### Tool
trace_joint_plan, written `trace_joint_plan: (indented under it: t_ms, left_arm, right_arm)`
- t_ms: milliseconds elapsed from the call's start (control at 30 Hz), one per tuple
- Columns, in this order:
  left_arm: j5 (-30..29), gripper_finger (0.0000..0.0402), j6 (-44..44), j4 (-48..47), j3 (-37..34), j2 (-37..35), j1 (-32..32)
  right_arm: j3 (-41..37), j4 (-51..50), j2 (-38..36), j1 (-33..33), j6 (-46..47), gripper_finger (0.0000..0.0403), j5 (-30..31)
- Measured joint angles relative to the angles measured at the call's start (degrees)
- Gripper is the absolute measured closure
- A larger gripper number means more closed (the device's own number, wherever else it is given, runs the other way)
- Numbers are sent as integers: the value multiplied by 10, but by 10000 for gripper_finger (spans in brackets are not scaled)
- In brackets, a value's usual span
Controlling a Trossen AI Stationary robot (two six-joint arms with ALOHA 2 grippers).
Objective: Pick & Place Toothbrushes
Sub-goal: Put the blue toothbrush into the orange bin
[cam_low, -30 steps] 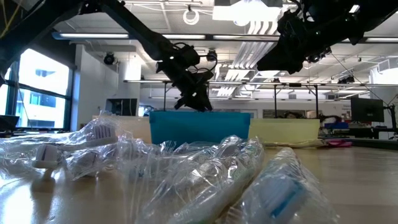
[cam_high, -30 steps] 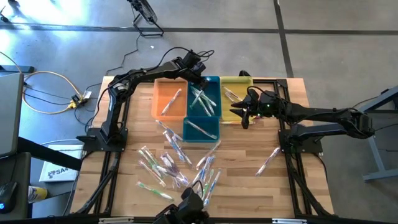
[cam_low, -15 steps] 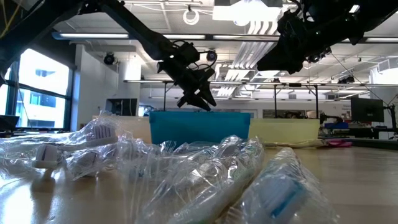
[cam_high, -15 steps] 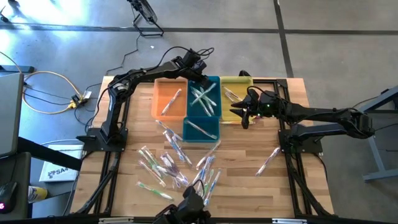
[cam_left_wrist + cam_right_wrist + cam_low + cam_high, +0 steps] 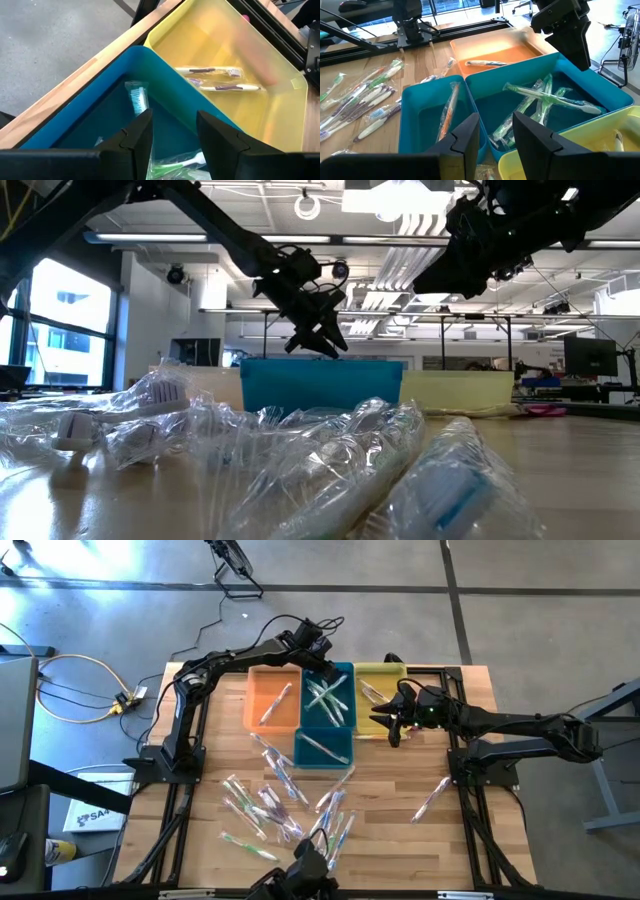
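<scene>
High view: wooden table (image 5: 470,840) on grey concrete floor (image 5: 540,610); both end effectors apart, empty.

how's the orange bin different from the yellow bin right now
Colour: the orange bin sits left of the blue bins, the yellow bin right of them.
Contents: the orange bin holds one wrapped toothbrush; the yellow bin holds two.
Arms: the left gripper hovers open over the neighbouring large blue bin; the right gripper, empty, is at the yellow bin's near edge.
Both are open-topped plastic bins on the table.
</scene>
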Motion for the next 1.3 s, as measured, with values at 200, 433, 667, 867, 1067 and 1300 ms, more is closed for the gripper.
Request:
trace_joint_plan:
  t_ms: [200, 433, 667, 867, 1067, 1300]
  left_arm:
    - [-1, 254, 4, -13, 0, 0, -4]
    - [-1, 254, 43, -10, 0, -4, -19]
    - [-3, 254, 71, 9, 1, -22, -45]
    - [-22, 254, 86, 11, -8, -65, -49]
    - [-31, 254, 92, 79, -107, -150, -49]
    - [-27, 254, 124, 183, -288, -301, -59]
  right_arm:
    - [0, 0, 0, 0, 0, 292, 0]
    - [0, 0, 0, 0, 4, 292, 0]
    - [0, 0, 0, 0, 4, 292, 0]
    - [0, -6, 0, 0, 4, 292, 0]
    - [0, -19, 0, 0, 4, 292, 0]
    - [0, -16, 0, 0, 4, 292, 0]
